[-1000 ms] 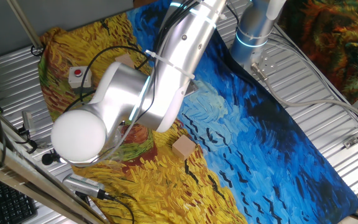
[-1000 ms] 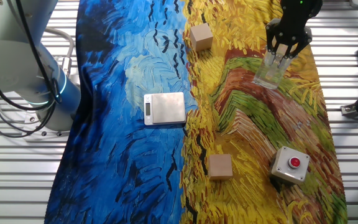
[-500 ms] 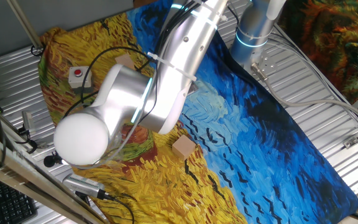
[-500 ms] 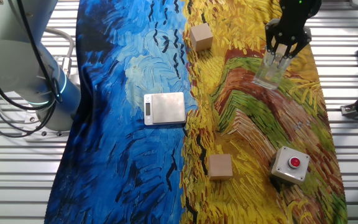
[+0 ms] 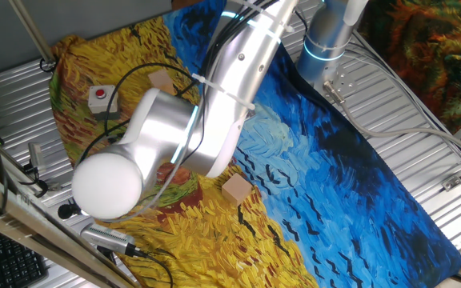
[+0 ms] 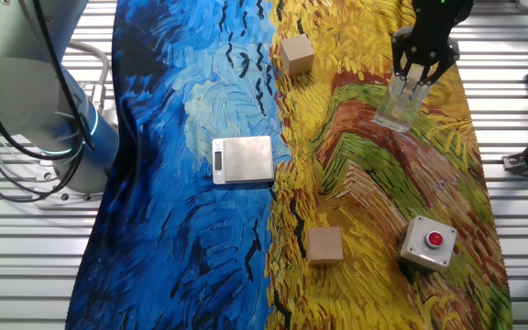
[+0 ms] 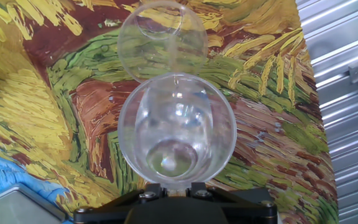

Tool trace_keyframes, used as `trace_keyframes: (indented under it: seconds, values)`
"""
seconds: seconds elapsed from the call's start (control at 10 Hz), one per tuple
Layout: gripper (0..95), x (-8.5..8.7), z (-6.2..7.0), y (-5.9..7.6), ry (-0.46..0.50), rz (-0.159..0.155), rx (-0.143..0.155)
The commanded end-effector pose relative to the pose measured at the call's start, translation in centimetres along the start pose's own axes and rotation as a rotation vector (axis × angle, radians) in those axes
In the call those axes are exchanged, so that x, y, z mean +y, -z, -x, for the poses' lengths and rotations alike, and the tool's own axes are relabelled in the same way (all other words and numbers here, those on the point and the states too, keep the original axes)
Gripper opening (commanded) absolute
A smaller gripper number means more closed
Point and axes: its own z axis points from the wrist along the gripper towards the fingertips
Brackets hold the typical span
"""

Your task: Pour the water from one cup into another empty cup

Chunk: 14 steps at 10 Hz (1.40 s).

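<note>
Here, the robot's gripper (image 6: 413,78) sits at the far right of the painted cloth (image 6: 246,238), its 2 fingers closed on a clear cup (image 7: 177,132) that the hand view looks straight down into. The cup is held tilted, its mouth leaning away from the gripper, with what appears to be a little water pooled at its bottom, though the clear plastic makes the level hard to judge. A second clear cup (image 7: 162,38) stands just beyond it on the cloth, the 2 rims overlapping in the hand view; whether they actually touch cannot be told. That is the relation the pour turns on: the empty cup lies directly ahead of the held one, away from the gripper, so tipping forward along that line should carry the water over the far lip and into it. In the other fixed view only clear plastic shows under the fingers, and the 2 cups cannot be separated there. A small scale (image 6: 243,159), 2 wooden blocks (image 6: 296,53) and a red button box (image 6: 427,243) lie well apart from the cups.
</note>
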Motion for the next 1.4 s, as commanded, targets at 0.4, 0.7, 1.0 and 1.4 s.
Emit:
trace_keyframes:
  seconds: [0.4, 0.7, 1.0, 1.4]
  values:
    - [0.0, -0.01, -0.04, 0.02, 0.009, -0.012, 0.017]
    - [0.0, -0.01, -0.03, 0.04, 0.012, -0.013, 0.02]
    - [0.0, -0.01, -0.03, 0.05, 0.013, -0.015, 0.013]
    - [0.0, 0.1, -0.15, 0.11, -0.017, -0.011, -0.058]
